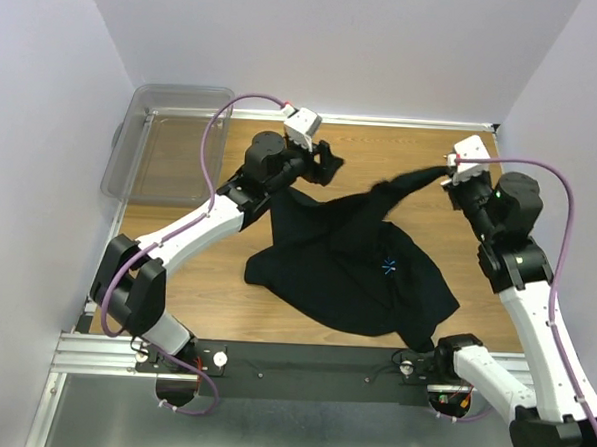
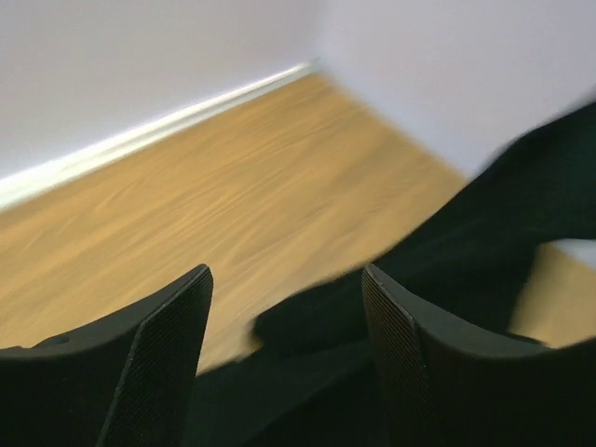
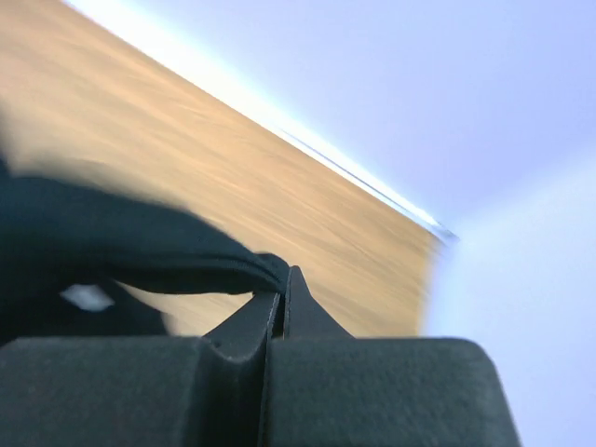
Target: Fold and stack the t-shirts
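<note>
A black t-shirt [image 1: 357, 262] lies crumpled on the middle of the wooden table [image 1: 195, 278]. My right gripper [image 1: 451, 174] is shut on one edge of it and holds that part stretched up toward the back right. In the right wrist view the gripper [image 3: 282, 284] pinches the black cloth [image 3: 121, 242], and a small white tag [image 3: 86, 296] shows below. My left gripper [image 1: 327, 163] is open above the shirt's back left edge. In the left wrist view its gripper [image 2: 284, 307] stands wide, with black cloth [image 2: 391, 279] lying between and beyond the fingers [image 2: 158, 363], not gripped.
A clear plastic bin [image 1: 168, 142] stands at the back left corner, partly off the table. White walls close the table at the back and on both sides. A black base rail [image 1: 301, 359] runs along the near edge.
</note>
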Controlling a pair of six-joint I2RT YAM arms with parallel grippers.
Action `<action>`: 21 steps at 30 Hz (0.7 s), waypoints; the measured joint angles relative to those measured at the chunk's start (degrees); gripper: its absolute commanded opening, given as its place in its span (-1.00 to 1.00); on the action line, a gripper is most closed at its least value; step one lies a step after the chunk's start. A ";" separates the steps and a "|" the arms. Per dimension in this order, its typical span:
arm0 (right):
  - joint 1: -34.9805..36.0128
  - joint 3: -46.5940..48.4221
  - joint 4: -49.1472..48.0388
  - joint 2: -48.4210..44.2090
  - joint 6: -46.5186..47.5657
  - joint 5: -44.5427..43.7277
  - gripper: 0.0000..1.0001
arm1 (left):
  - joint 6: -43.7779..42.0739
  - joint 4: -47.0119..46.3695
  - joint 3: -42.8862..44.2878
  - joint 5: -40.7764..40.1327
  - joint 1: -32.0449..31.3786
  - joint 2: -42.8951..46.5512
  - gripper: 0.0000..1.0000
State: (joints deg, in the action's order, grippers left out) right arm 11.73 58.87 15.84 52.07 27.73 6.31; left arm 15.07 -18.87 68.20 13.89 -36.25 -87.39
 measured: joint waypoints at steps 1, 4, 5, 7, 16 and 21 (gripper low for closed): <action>-0.33 -0.61 -0.33 -0.98 0.22 -3.21 -0.99 | -0.17 1.66 -0.81 -3.56 0.81 -0.02 0.47; -1.01 -4.33 -0.44 -4.55 0.33 -11.37 -0.99 | 0.22 8.41 1.16 -12.20 4.11 -3.78 0.45; -1.20 -5.64 -0.31 -5.07 0.33 -12.85 -0.99 | 0.46 10.82 2.91 -14.34 4.98 -6.08 0.44; -2.10 -7.87 -0.24 -5.09 0.31 -15.41 -0.99 | 0.96 14.75 6.10 -17.31 6.51 -10.82 0.43; -6.34 -11.47 -0.15 0.63 -0.04 -17.42 -0.99 | 1.14 26.38 10.88 -19.45 11.21 -24.55 0.34; -8.22 -11.39 -1.22 3.87 -0.48 -16.22 -0.99 | -2.21 29.00 10.45 -19.30 12.52 -23.08 0.36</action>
State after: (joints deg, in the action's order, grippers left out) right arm 3.51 47.48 14.61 55.94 27.24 -9.91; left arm 12.86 10.13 78.65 -5.41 -23.73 -110.48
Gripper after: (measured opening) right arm 0.011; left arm 0.674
